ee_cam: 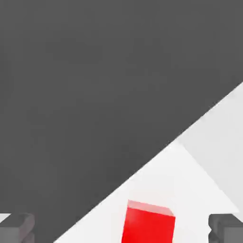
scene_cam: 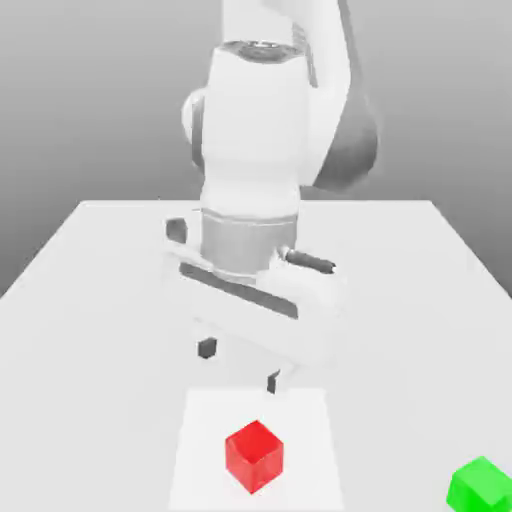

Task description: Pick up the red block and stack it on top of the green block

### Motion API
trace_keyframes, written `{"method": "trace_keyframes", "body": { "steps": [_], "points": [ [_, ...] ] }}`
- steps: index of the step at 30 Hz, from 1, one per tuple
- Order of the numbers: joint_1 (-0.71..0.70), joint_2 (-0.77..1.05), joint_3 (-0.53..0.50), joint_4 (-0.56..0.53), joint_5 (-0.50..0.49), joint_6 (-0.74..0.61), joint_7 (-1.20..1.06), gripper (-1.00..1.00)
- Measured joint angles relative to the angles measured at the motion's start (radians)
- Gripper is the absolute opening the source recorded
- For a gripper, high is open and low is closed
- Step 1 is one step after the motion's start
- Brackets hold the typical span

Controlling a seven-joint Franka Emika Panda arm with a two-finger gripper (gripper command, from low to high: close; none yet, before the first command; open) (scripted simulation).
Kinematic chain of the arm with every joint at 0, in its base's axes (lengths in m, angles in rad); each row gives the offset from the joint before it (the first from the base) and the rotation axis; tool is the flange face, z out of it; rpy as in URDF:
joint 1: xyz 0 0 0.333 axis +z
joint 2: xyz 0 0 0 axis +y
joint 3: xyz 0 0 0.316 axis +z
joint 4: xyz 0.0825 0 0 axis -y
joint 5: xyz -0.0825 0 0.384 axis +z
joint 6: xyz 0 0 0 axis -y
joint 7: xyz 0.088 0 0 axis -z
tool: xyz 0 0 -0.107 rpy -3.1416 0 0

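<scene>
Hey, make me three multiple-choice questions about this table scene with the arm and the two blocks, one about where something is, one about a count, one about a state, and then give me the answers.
1. Where is the green block relative to the red block in the exterior view?
A. To its right
B. To its left
C. On top of it

2. How many blocks are on the table?
A. One
B. Two
C. Four

3. What state is the gripper in?
A. Shut on the red block
B. Shut on the green block
C. Open, holding nothing

Answers:
1. A, the green block sits near the exterior view's right edge, apart from the red one.
2. B, one red and one green cube are seen.
3. C, the fingers stand apart above the table, and the red block rests on the surface between them in the hand view.
</scene>
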Motion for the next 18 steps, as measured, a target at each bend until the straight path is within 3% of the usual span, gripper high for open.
{"method": "trace_keyframes", "body": {
  "steps": [7, 8, 14, 18],
  "points": [
    [0.049, 0.248, -0.057, -0.002, -0.041, 0.176, 0.116, 0.00],
    [0.059, 0.275, -0.070, 0.002, -0.052, 0.198, 0.124, -1.00],
    [0.063, 0.289, -0.076, 0.004, -0.058, 0.211, 0.129, -1.00],
    [0.038, 0.190, -0.040, -0.012, -0.011, 0.129, 0.094, -1.00]
  ]
}}
